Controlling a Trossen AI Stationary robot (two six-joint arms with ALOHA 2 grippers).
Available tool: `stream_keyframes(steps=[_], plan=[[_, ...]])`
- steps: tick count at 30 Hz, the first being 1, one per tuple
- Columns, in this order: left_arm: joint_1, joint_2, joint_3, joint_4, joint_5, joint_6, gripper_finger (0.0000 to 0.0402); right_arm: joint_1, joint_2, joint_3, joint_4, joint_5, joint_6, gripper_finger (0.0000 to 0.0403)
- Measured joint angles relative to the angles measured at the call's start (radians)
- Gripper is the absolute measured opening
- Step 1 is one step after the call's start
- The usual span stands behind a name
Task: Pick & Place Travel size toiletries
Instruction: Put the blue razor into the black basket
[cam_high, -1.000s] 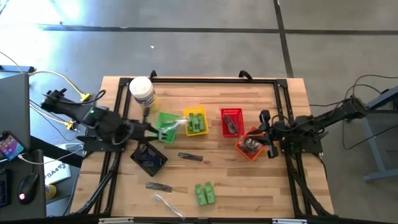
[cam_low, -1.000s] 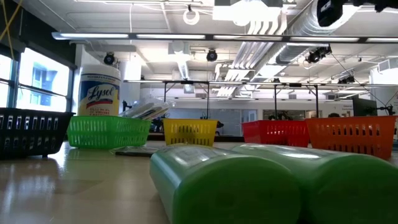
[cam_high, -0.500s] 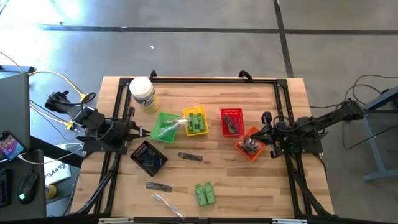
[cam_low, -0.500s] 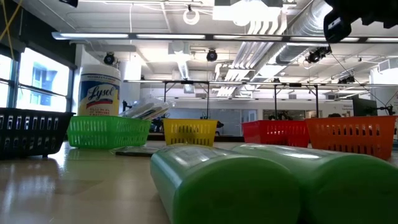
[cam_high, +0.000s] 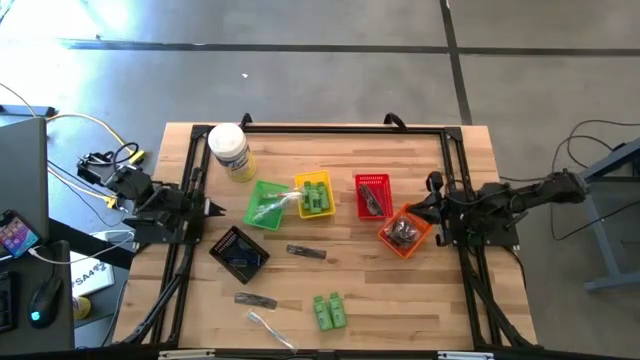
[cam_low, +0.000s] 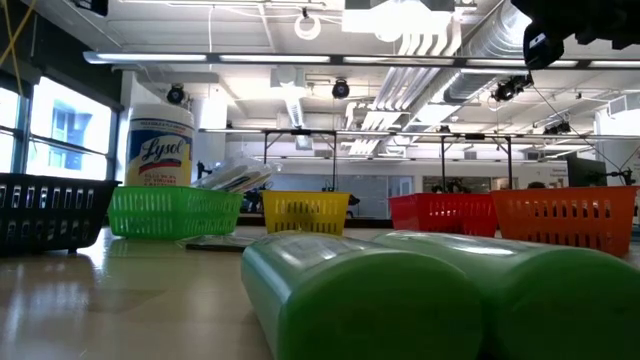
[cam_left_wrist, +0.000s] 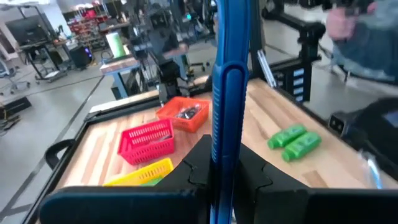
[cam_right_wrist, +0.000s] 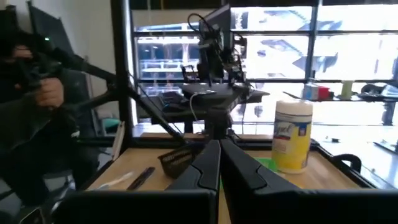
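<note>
The left gripper (cam_high: 212, 208) is at the table's left edge, near the green basket (cam_high: 263, 204), with its jaws closed on a blue stick-like item. The right gripper (cam_high: 431, 183) is at the right edge, just beside the orange basket (cam_high: 404, 230), also closed but empty. Two green bottles (cam_high: 329, 310) lie on the wood near the front, with a dark stick (cam_high: 306, 252) and a clear-wrapped stick (cam_high: 268, 327) around them.

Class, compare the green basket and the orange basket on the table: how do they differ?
The green basket sits left of the yellow one, holding clear-wrapped sticks; the orange basket sits at the row's right end, holding dark pieces. The green one lies nearer the Lysol jar. Both sit tilted on the table and share a mesh build.
</note>
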Motion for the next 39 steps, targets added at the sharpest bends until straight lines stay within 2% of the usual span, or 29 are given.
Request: stream_keyframes(steps=[6,9,18,25,30,39], plan=[[0.000,0.003,-0.013,-0.005,0.019,0.009,0.0021,-0.103,-0.135,0.000,-0.162,-0.132,0.040,0.0003],[0.000,0.003,-0.010,-0.010,0.024,-0.007,0.0021,-0.128,-0.180,-0.014,-0.180,-0.191,0.090,0.0003],[0.000,0.012,-0.010,-0.036,0.025,-0.051,0.0021,-0.128,-0.219,-0.152,-0.076,-0.160,0.132,0.0003],[0.000,0.048,-0.010,-0.101,0.047,-0.051,0.0021,-0.128,-0.219,-0.199,-0.042,-0.172,0.132,0.0003],[0.000,0.157,0.001,-0.125,0.047,-0.067,0.0021,-0.128,-0.218,-0.201,-0.061,-0.173,0.150,0.0003],[0.000,0.492,0.143,-0.334,0.043,-0.086,0.0024,-0.128,-0.218,-0.202,-0.059,-0.176,0.150,0.0003]])
